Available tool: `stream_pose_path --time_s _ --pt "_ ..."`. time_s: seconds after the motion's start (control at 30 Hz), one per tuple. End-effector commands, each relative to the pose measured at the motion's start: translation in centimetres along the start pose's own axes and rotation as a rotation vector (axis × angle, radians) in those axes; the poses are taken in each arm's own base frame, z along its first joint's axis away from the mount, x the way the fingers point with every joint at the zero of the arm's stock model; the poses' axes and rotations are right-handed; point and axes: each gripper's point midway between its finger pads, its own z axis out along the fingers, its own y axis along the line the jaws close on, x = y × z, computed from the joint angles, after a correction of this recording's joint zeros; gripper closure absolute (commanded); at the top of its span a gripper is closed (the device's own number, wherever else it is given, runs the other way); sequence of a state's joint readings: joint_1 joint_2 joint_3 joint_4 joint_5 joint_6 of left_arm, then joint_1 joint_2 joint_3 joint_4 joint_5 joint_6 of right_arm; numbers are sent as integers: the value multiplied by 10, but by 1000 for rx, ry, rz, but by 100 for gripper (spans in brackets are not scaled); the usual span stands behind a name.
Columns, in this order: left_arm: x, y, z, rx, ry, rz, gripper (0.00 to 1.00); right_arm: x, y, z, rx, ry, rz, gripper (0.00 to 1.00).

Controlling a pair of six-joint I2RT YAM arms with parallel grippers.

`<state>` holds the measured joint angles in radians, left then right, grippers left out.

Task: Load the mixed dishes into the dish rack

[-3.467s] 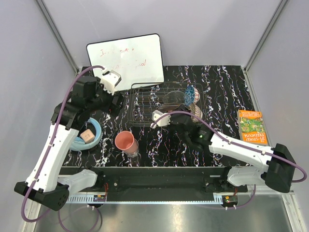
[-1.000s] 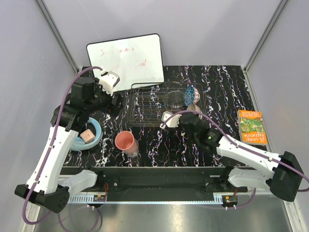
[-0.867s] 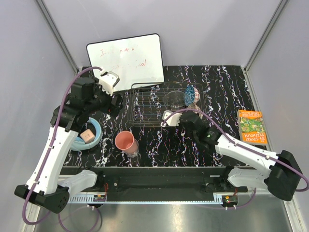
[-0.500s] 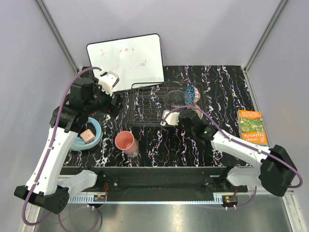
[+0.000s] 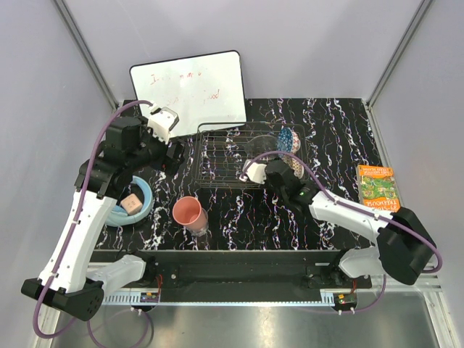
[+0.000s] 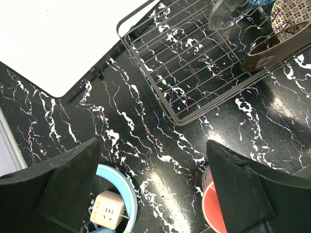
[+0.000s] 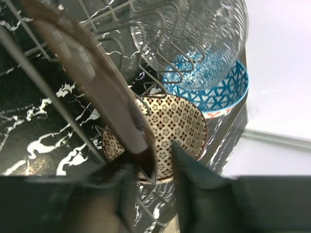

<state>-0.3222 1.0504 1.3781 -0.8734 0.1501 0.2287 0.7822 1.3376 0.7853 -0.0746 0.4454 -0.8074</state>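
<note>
The dish rack (image 5: 217,156) stands mid-table. In its right end sit a clear glass bowl (image 7: 194,34), a blue patterned bowl (image 7: 218,87) and a cream-gold patterned bowl (image 7: 180,121). A plate (image 7: 82,53) stands on edge among the rack's wires, brown-looking from this side. My right gripper (image 7: 153,158) straddles its rim with the jaws slightly parted; a gap shows beside the right finger (image 7: 194,179). The pink cup (image 5: 190,212) stands on the table in front of the rack. My left gripper (image 6: 155,194) hangs wide open and empty above the table, left of the rack.
A plain light-blue bowl (image 5: 141,196) holding a white plug cube (image 5: 132,204) sits at the left. A whiteboard (image 5: 190,90) leans behind the rack. A book (image 5: 378,190) lies at the right edge. Grey walls enclose the table.
My right gripper has pushed up and left into the rack's right end with the plate, and its jaws have parted from shut. The left arm has stayed put.
</note>
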Motion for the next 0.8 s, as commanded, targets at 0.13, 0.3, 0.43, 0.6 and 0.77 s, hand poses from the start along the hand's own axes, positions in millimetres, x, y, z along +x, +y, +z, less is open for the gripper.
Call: stream_pose_path --time_s 0.13,0.3,0.43,0.6,0.77 --pt "-1 5 2 -22 -27 33 5 -13 -35 -18 124 -52 230 48" --pt "10 9 8 -40 0 56 5 -22 -48 -49 108 -96 362 33" --pt "20 10 15 -45 23 70 6 -33 -56 -83 56 -170 459 29" --pt "40 7 26 -28 68 71 6 -42 -56 -121 -32 -244 595 28" --pt "59 -3 34 20 106 58 9 -54 -54 -141 -80 -342 738 28"
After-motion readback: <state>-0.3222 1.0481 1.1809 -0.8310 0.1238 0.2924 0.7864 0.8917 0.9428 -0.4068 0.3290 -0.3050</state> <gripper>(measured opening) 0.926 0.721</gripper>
